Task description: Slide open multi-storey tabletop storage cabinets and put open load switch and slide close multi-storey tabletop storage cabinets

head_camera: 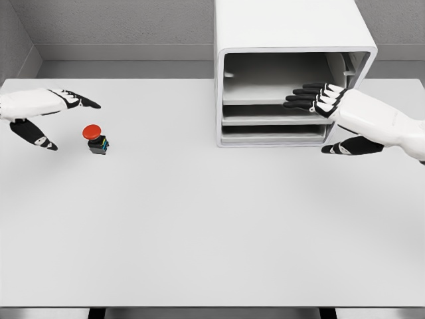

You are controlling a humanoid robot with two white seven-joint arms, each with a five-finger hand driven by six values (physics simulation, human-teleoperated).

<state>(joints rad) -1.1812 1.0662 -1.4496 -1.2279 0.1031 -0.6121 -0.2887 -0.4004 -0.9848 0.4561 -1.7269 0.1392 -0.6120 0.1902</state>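
Sitting just right of the spread, empty left hand (40,116): small red-capped black load switch (97,138), ungrabbed. Relaxed right hand (325,109) at white boxy cabinet (292,60), probably opening; next, grabbing the switch.

Matt white surfaces, with one glossy red cap

The worktop (199,226) looks smooth, matt and pale grey-white. The cabinet (292,40) at its far edge looks like smooth matt white plastic or painted metal, its shelves greyer inside. The load switch (97,139) near the left edge has a shiny red plastic cap on a dark body. Both hands have smooth white shells and black rubbery-looking fingers (302,100).
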